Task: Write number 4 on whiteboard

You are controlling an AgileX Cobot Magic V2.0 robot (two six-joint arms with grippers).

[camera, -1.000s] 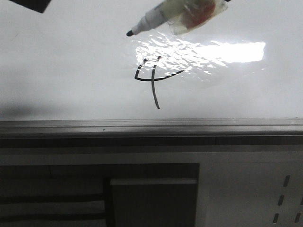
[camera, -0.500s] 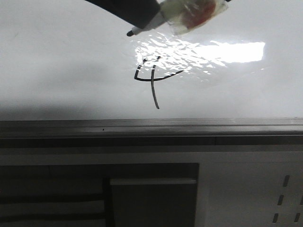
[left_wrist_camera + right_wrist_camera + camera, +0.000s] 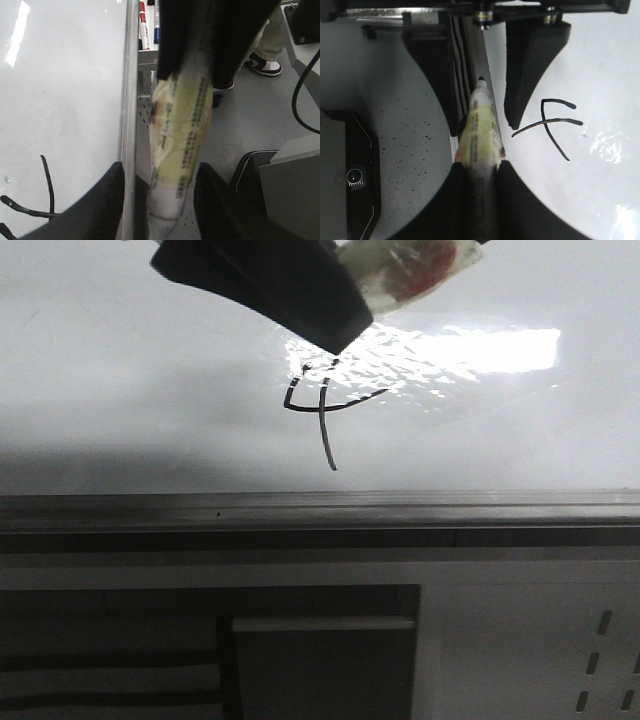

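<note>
The number 4 (image 3: pixel 322 405) is drawn in thin black lines on the whiteboard (image 3: pixel 120 390), just left of the light glare. My right gripper (image 3: pixel 481 167) is shut on a marker (image 3: pixel 480 125) wrapped in yellowish tape. In the front view the taped marker (image 3: pixel 410 265) slants down from the top right, and my left gripper (image 3: pixel 335 335) covers its tip just above the 4. The left gripper (image 3: pixel 160 170) is open, with its fingers (image 3: pixel 95 205) either side of the marker (image 3: pixel 182 125) and a gap on each side. The 4 (image 3: pixel 552 125) lies beside the left fingers (image 3: pixel 530 65).
A grey metal rail (image 3: pixel 320 505) runs along the board's near edge, with a white perforated panel (image 3: pixel 600 640) below it. Red and blue markers (image 3: pixel 143 30) lie in a tray past the rail. A person's shoes (image 3: pixel 265 62) and a black box (image 3: pixel 345 175) are on the floor.
My left gripper has come in from the upper left and now hides the marker tip, which showed bare a second ago. The marker and the 4 have not changed.
</note>
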